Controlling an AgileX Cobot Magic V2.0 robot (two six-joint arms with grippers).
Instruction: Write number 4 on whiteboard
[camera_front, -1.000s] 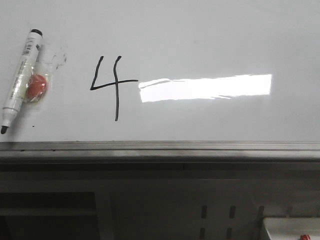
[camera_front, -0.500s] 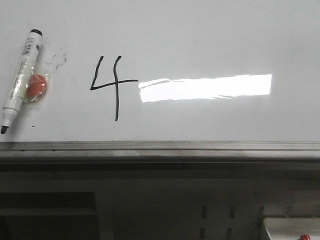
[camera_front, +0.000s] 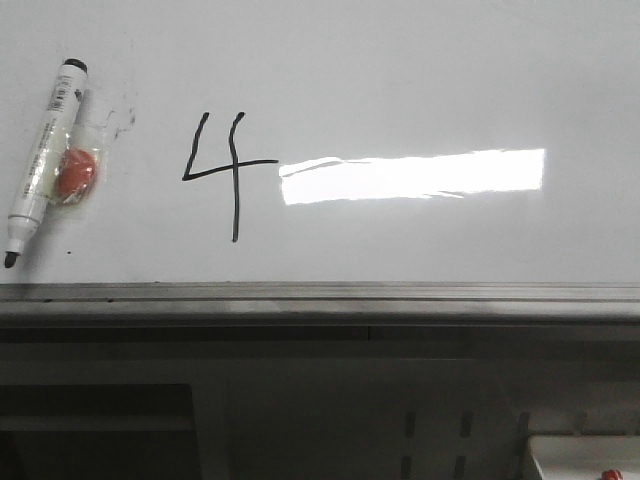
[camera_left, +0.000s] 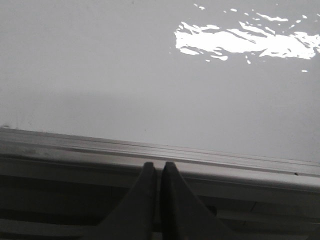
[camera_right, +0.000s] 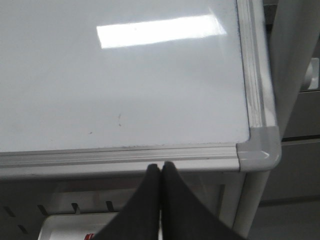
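The whiteboard (camera_front: 400, 80) carries the finished number 4 (camera_front: 222, 172) left of its centre, near the front rail. By the left edge lies an uncapped marker (camera_front: 40, 160), set aside as writing looks done. Left gripper (camera_left: 156, 172) and right gripper (camera_right: 160, 172) hang pinched together, empty, off the front rail.

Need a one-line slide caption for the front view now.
Black hand-drawn number 4 on glossy whiteboard; uncapped white-barrelled marker lies to its left.

I read one sign: the number 4 (camera_front: 222, 172), hand-drawn in black on the whiteboard (camera_front: 420, 80). The marker (camera_front: 42, 160) label is unreadable.
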